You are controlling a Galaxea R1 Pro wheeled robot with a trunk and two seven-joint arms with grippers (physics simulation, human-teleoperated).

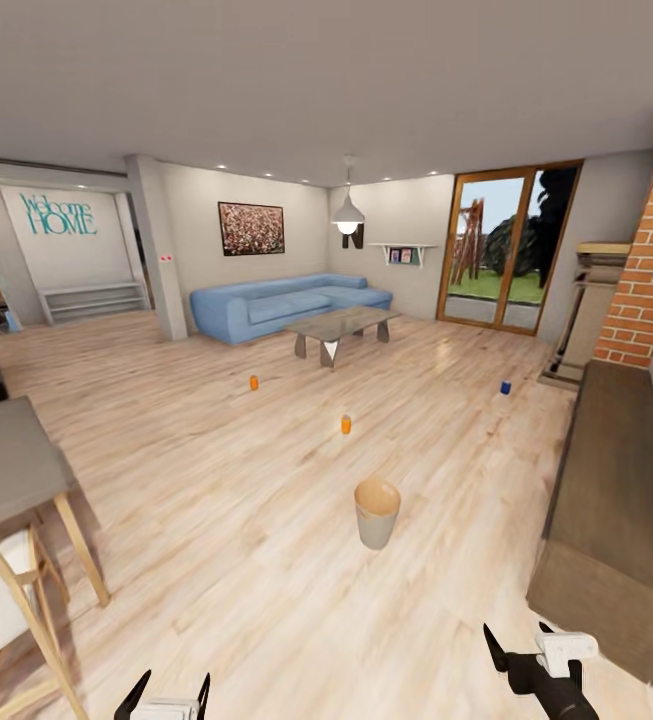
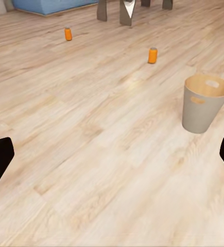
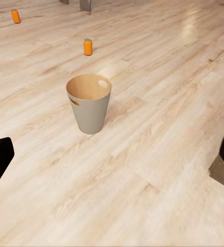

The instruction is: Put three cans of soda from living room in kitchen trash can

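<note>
Facing three cans on the living-room floor, bin nearest, both tools released.

Head view: orange can (image 1: pixel 346 424) just beyond empty bin (image 1: pixel 377 512), second orange can (image 1: pixel 253 382) far left, blue can (image 1: pixel 505 387) far right; left tool (image 1: pixel 169 694) and right tool (image 1: pixel 524 646) spread, holding nothing. Left wrist: bin (image 2: pixel 204 104) upright, brown inside bare. Right wrist: likely light, thin-walled, slippery cans; best pinched mid-body.
</note>
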